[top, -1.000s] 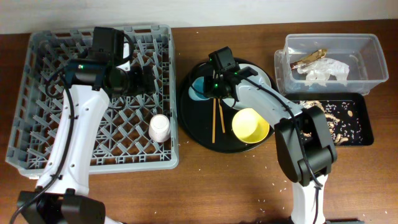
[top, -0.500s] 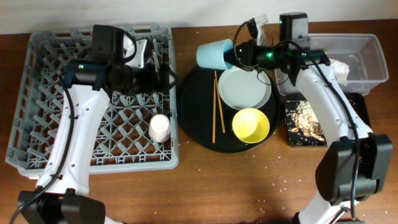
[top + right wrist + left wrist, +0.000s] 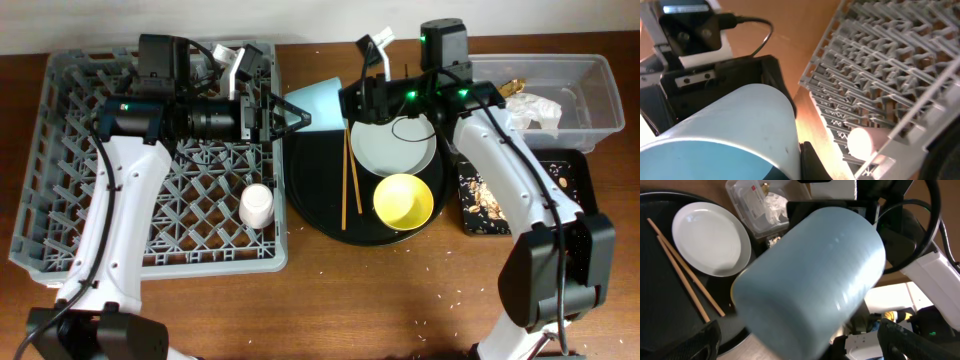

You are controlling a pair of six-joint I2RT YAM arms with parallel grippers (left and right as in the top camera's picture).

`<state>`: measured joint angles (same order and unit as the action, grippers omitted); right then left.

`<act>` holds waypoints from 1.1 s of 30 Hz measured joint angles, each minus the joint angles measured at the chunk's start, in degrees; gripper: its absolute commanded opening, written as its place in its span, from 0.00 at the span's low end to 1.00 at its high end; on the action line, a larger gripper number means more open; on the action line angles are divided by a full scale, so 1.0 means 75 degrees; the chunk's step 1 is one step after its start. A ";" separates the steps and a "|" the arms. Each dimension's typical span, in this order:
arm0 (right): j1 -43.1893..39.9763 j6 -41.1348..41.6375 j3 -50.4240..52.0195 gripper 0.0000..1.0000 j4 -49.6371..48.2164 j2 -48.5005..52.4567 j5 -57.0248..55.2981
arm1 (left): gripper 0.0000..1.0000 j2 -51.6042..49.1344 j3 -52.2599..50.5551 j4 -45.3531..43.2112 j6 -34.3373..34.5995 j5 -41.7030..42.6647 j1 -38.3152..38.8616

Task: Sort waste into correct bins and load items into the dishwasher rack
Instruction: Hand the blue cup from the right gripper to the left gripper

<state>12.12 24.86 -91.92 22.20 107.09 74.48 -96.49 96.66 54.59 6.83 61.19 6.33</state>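
Note:
The small light-blue cup (image 3: 316, 104) is held on its side in the air between the dishwasher rack (image 3: 60, 200) and the round black tray (image 3: 310, 195). My right gripper (image 3: 349, 103) is shut on its rim; one finger (image 3: 809, 161) presses the outside of the cup (image 3: 735, 120). My left gripper (image 3: 292, 112) is open, its fingers on either side of the cup's base (image 3: 810, 280). The white cup (image 3: 256, 206) stands in the rack. The plate (image 3: 393, 143), yellow bowl (image 3: 403, 201) and chopsticks (image 3: 347, 180) lie on the round tray.
The clear tub (image 3: 592, 92) at the back right holds the wrapper (image 3: 515, 88) and tissue (image 3: 535, 112). The shallow black tray (image 3: 575, 190) in front of it holds food scraps. The table's front is clear.
My right gripper has lifted the light-blue cup from the round tray. My left gripper has reached right, and its open fingers now flank the cup.

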 measured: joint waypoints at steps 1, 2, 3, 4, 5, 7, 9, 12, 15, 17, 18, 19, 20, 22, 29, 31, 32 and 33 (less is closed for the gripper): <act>0.0079 0.0006 0.0000 0.04 -0.0061 0.0000 0.0038 | 0.99 0.0000 0.0000 0.0000 -0.0006 0.0047 0.0003; 0.0187 0.0006 0.0000 0.04 -0.0134 0.0000 0.0064 | 0.99 0.0000 0.0000 0.0000 -0.0026 0.0079 0.0003; 0.0274 0.0029 0.0000 0.04 -0.0236 0.0000 0.0093 | 0.99 0.0000 0.0000 0.0006 -0.0026 0.0087 0.0003; 0.0344 0.0093 0.0003 0.04 -0.0388 0.0000 0.0131 | 0.99 0.0000 0.0000 0.0003 -0.0029 0.0122 0.0003; 0.0405 0.0163 0.0000 0.04 -0.0560 0.0000 0.0137 | 0.99 0.0000 0.0000 0.0012 -0.0035 0.0166 0.0003; 0.0507 0.0344 0.0006 0.04 -0.0880 0.0000 0.0131 | 0.99 0.0000 0.0000 0.0006 -0.0061 0.0318 0.0003; 0.0597 0.0478 0.0006 0.04 -0.1058 0.0000 0.0047 | 0.99 0.0000 0.0000 0.0009 -0.0085 0.0399 0.0003; 0.0729 0.0551 0.0009 0.04 -0.1078 0.0003 -0.0187 | 0.98 0.0000 0.0000 0.0023 -0.0105 0.0469 0.0003; 0.0892 0.0603 0.0006 0.04 -0.1084 0.0003 -0.0358 | 0.84 0.0000 0.0000 0.0032 -0.0114 0.0443 0.0003; 0.0898 0.0603 0.0009 0.04 -0.1084 0.0003 -0.0335 | 0.72 0.0000 0.0000 0.0029 -0.0195 0.0484 0.0003; 0.0898 0.0600 0.0009 0.04 -0.1075 0.0003 -0.0289 | 0.68 0.0000 0.0000 0.0026 -0.0221 0.0560 0.0003; 0.0895 0.0597 0.0006 0.04 -0.1061 0.0000 -0.0245 | 0.65 0.0000 0.0000 0.0038 -0.0248 0.0635 -0.0006; 0.0889 0.0600 0.0006 0.04 -0.1052 0.0000 -0.0233 | 0.65 0.0000 0.0000 0.0058 -0.0256 0.0688 -0.0017; 0.0886 0.0595 0.0006 0.09 -0.1058 0.0000 -0.0163 | 0.65 0.0000 -0.0003 0.0061 -0.0268 0.0662 -0.0020; 0.0903 0.0656 0.0012 0.52 -0.0970 0.0015 -0.0682 | 0.65 -0.0023 0.0006 0.0041 -0.0280 0.0178 0.0009; 0.0901 0.0632 0.0015 0.60 -0.0962 0.0017 -0.0845 | 0.65 -0.0023 0.0006 0.0050 -0.0283 0.0073 0.0009; 0.0889 0.0606 0.0015 0.68 -0.0959 0.0029 -0.0906 | 0.65 -0.0020 0.0006 0.0038 -0.0283 0.0026 0.0003; 0.0877 0.0621 0.0015 0.76 -0.0962 0.0055 -0.1000 | 0.65 -0.0020 0.0015 0.0044 -0.0280 -0.0023 0.0000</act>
<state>18.70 29.52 -91.81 14.98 107.50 66.98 -96.64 96.77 54.92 4.73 61.01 6.33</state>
